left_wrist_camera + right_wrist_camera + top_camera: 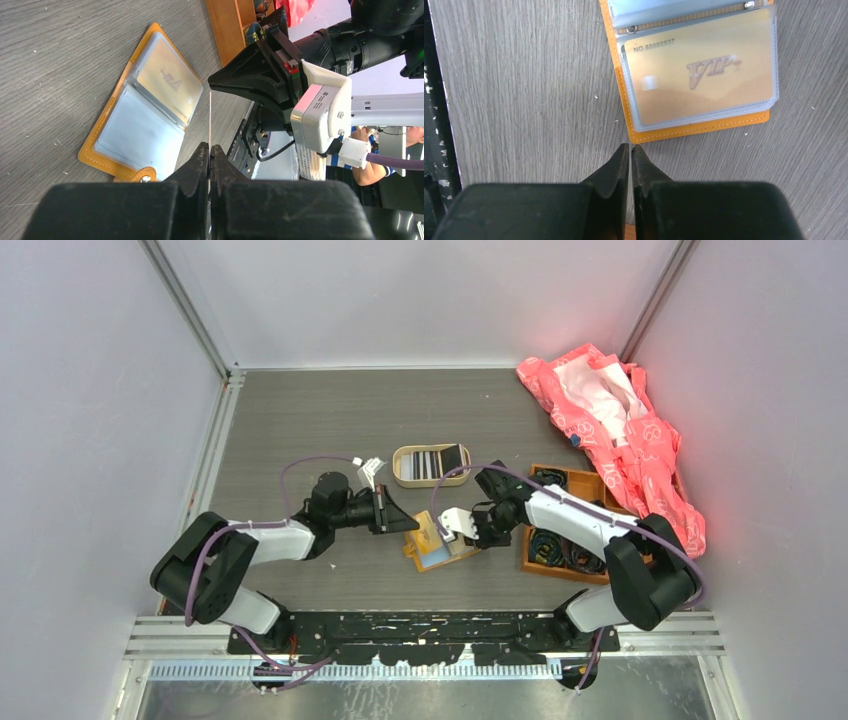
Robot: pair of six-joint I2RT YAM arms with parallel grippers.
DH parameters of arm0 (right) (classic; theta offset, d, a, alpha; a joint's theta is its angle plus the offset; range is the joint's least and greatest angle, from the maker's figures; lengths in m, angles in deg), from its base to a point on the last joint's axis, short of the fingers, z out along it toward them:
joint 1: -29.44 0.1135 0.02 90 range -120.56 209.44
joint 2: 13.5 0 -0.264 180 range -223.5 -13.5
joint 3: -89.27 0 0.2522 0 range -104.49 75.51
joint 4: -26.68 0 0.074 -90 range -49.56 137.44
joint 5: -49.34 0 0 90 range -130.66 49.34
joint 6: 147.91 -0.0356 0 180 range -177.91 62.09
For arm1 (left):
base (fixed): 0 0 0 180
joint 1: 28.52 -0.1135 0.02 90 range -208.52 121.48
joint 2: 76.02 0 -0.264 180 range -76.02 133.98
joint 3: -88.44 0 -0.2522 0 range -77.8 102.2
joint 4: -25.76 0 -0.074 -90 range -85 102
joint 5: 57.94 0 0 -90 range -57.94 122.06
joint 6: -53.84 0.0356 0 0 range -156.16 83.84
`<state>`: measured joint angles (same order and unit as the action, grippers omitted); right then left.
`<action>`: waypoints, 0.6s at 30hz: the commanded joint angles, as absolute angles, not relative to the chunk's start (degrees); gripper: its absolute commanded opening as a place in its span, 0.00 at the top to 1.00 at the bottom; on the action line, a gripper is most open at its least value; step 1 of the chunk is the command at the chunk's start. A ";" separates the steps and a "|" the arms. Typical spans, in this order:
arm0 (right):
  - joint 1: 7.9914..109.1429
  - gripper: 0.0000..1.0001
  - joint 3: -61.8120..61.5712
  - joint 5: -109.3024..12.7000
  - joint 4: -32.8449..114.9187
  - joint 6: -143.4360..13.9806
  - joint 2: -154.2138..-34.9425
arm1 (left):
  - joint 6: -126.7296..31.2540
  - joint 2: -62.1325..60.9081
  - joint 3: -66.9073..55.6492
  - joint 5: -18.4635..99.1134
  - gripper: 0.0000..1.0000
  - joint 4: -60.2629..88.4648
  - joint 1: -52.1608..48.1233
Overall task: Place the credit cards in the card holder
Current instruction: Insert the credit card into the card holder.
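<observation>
The card holder [437, 543] lies open on the table, orange outside with clear sleeves; it also shows in the left wrist view [135, 125] and the right wrist view [694, 127]. One sleeve holds a gold VIP credit card [699, 80]. My left gripper [210, 147] is shut on a thin credit card [210, 115] seen edge-on, above the holder's back left part. My right gripper [630, 146] is shut on nothing, its tips over bare table just off the holder's corner [468, 540]. More credit cards [430, 462] stand in an oval beige tin [405, 476].
An orange wooden compartment tray [590, 480] holding cables sits to the right of the holder. A crumpled pink bag [610, 430] lies at the back right. The black base rail [420, 625] runs along the near edge. The enclosure's walls rise on both sides.
</observation>
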<state>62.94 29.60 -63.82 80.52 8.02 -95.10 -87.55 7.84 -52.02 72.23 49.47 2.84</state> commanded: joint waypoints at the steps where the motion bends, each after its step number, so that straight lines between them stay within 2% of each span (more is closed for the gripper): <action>1: 62.08 0.87 26.87 -67.43 82.30 8.98 -92.87 | -88.98 8.59 -52.56 72.84 1.00 57.32 2.62; 11: 60.48 0.87 26.65 -69.22 83.36 9.40 -92.31 | -88.89 11.49 -50.46 71.61 1.00 57.25 2.68; 18: 59.34 0.86 27.09 -68.50 81.31 8.14 -92.17 | -91.60 17.74 -48.21 71.23 1.00 61.95 2.68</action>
<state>60.01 28.73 -67.38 82.81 8.24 -94.47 -89.48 14.98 -50.75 71.66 54.67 2.84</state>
